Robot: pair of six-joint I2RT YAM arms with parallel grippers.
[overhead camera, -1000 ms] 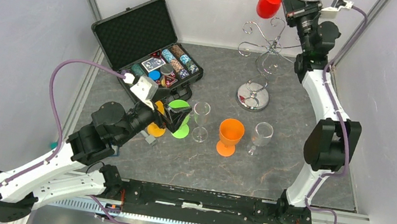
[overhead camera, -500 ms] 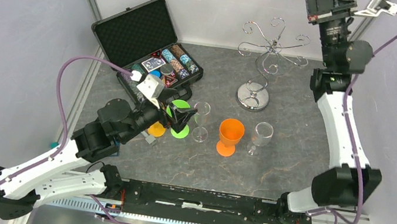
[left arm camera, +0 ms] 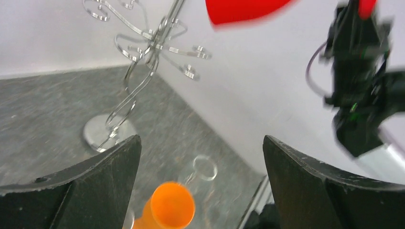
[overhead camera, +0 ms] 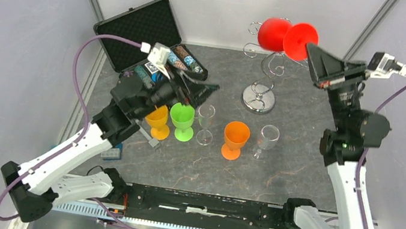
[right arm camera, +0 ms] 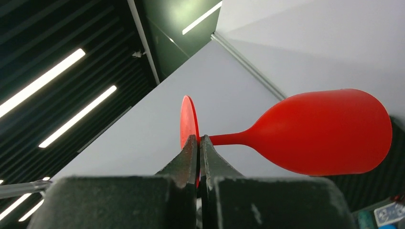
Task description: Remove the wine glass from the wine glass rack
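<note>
Top view: pinching the red glass (overhead camera: 273,34) by its foot in the right gripper (overhead camera: 311,47), bowl tipped sideways, raised over the rack (overhead camera: 258,100) near the back wall. Keeping the left gripper (overhead camera: 201,90) spread wide near the green glass (overhead camera: 183,117).

Left wrist: looking out between parted fingers at the rack and an orange glass (left arm camera: 168,206), red glass high, apart from the curled arms.

Right wrist: pressed together on the foot's rim, beside the stem.

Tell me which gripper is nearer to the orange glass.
Left. The left gripper, open, hangs just behind and left of the orange glass; the right gripper is high up by the rack, shut on the red glass.
</note>
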